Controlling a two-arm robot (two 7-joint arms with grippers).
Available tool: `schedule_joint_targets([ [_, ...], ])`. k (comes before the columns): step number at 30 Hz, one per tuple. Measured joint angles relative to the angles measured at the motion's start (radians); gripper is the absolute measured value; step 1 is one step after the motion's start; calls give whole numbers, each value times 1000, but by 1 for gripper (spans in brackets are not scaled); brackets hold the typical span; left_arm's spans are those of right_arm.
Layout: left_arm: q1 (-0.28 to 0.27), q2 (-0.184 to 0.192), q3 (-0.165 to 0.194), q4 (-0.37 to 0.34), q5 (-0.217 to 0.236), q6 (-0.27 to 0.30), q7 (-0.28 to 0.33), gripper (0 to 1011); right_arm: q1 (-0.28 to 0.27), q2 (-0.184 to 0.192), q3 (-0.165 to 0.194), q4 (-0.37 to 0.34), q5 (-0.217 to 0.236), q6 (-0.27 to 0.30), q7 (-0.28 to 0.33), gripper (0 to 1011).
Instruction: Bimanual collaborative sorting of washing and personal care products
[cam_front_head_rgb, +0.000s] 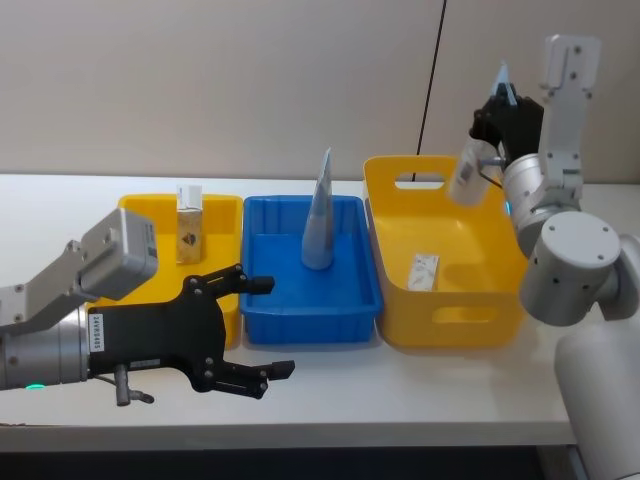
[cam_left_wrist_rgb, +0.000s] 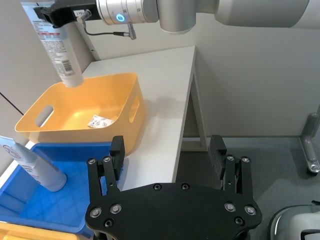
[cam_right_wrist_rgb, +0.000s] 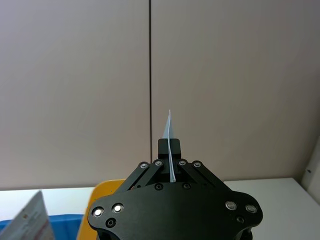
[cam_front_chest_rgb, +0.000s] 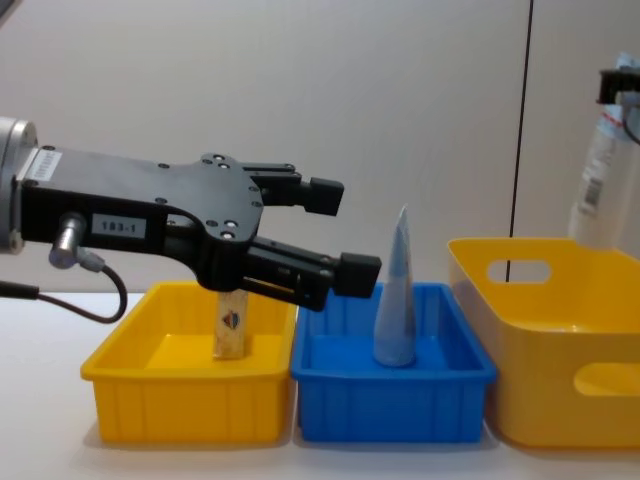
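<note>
Pinched tight on the crimped top of a tube (cam_front_head_rgb: 467, 172), the right gripper (cam_front_head_rgb: 497, 110) hangs that tube, cap down, above the back of the big yellow basket (cam_front_head_rgb: 395, 300) on the right. Its long axis runs nearly straight up and down, tilted a little, and the cap end sits over the basket's open mouth, so the drop lies directly below the fingers. In the left wrist view the same tube (cam_left_wrist_rgb: 56, 42) dangles over the basket's far rim, and a small white sachet (cam_left_wrist_rgb: 98, 121) already lies on the basket floor.

Down at the front edge of the table (cam_front_head_rgb: 400, 400) the left gripper (cam_front_head_rgb: 268, 327) sits with its fingers spread wide and nothing between them, just in front of the blue tray (cam_front_head_rgb: 262, 325). A second pale tube (cam_front_head_rgb: 320, 212) stands upright on its cap in that tray, and a slim tan carton (cam_front_head_rgb: 189, 233) stands at the back of the small yellow tray (cam_front_head_rgb: 136, 208) on the left.

My guess is the right arm is placing its tube into the basket; it is far nearer to it than the left arm, which looks to be waiting.
</note>
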Motion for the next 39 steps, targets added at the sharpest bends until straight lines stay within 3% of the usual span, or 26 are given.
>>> schedule_joint_targets([
  [14, 0, 0, 0, 0, 0, 0, 0, 1001, 19, 3, -1, 90, -48, -11, -25, 0],
  [34, 0, 0, 0, 0, 0, 0, 0, 1001, 100, -41, -30, 293, -114, -57, -72, 0],
  [39, 0, 0, 0, 0, 0, 0, 0, 1001, 116, -53, -32, 333, -126, -67, -90, 123],
])
